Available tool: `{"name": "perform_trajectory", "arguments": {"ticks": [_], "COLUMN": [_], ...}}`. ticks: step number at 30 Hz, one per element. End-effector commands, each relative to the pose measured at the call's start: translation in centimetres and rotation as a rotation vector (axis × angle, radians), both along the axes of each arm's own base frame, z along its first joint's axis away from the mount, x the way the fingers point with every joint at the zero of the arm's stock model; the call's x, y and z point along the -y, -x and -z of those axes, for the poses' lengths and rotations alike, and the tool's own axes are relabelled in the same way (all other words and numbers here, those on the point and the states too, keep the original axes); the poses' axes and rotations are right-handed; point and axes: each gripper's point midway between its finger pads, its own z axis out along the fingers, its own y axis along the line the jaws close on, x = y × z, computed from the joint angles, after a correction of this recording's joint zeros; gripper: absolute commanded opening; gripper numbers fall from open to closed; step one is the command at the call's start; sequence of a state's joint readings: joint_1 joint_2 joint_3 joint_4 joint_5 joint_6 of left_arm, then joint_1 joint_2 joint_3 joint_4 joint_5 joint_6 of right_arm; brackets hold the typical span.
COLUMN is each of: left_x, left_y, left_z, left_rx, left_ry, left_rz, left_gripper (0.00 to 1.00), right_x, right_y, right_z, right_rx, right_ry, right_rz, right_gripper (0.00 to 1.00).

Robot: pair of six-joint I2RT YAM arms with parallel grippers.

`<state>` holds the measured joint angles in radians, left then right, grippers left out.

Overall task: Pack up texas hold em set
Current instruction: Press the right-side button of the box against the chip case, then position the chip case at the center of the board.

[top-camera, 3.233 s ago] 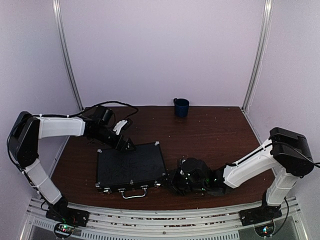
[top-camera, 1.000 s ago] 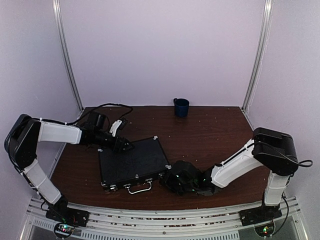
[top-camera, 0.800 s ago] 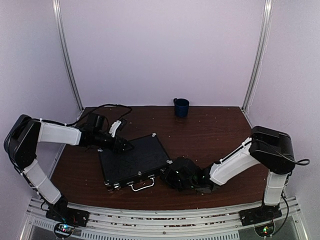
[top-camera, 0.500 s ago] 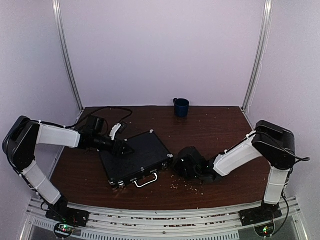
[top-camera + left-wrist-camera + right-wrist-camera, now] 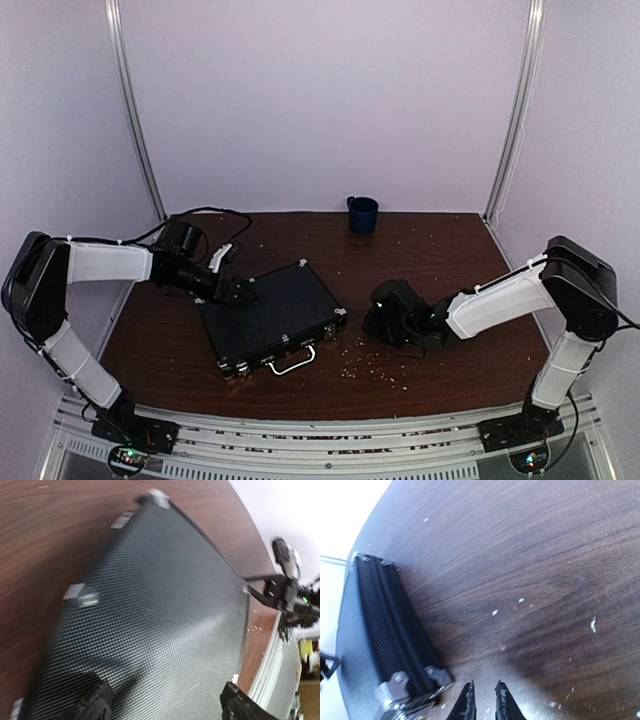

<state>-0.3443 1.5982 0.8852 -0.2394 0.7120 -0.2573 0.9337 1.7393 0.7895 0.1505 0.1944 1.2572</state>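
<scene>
Brown table (image 5: 440,270), shut case (image 5: 275,315) lies askew front-left; left gripper (image 5: 167,707) spread wide over lid (image 5: 165,605), right gripper (image 5: 484,700) barely parted, empty, beside case; likely latching step, next needs a gripper at front latches (image 5: 308,344)

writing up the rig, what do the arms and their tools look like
Left arm and right arm: white shells, black joints. A black cable loops off the left arm. Left tool and right tool are black, each with two fingers.

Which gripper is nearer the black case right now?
Left. The left gripper is over the lid of the case; the right gripper sits off its right corner, not touching.
</scene>
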Motion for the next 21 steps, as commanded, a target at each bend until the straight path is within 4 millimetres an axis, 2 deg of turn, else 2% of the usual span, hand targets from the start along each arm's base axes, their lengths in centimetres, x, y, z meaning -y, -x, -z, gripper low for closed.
{"name": "perform_trajectory", "arguments": {"ticks": [1,5,9,14,18,21], "left_x": [-6.4,-8.7,-11.2,-15.1,-15.2,-13.9], "left_y": [0.5,-0.6,-2.4,-3.9,-3.0,-2.2], "left_z": [4.0,5.1,5.1,4.9,5.3,5.4], "left_rx": [-0.177,-0.177,-0.136,-0.165,-0.192,-0.227], "left_ry": [-0.202,-0.299,-0.371,-0.347,-0.331,-0.258], "left_rz": [-0.187,-0.221,-0.284,-0.417,-0.422,-0.387], "left_gripper": [0.78,0.78,0.78,0.79,0.79,0.78], "right_x": [0.3,-0.1,-0.6,-0.1,0.4,0.6], "right_y": [1.5,1.7,1.9,2.5,2.8,3.1], "right_z": [-0.7,-0.7,-0.6,0.2,0.6,1.0], "right_rx": [-0.017,-0.016,-0.018,-0.035,-0.038,-0.048], "right_ry": [0.02,-0.014,-0.026,-0.008,-0.003,-0.008], "right_rz": [-0.052,-0.053,-0.074,-0.081,-0.081,-0.084], "right_gripper": [0.18,0.2,0.22,0.22,0.24,0.24]}}
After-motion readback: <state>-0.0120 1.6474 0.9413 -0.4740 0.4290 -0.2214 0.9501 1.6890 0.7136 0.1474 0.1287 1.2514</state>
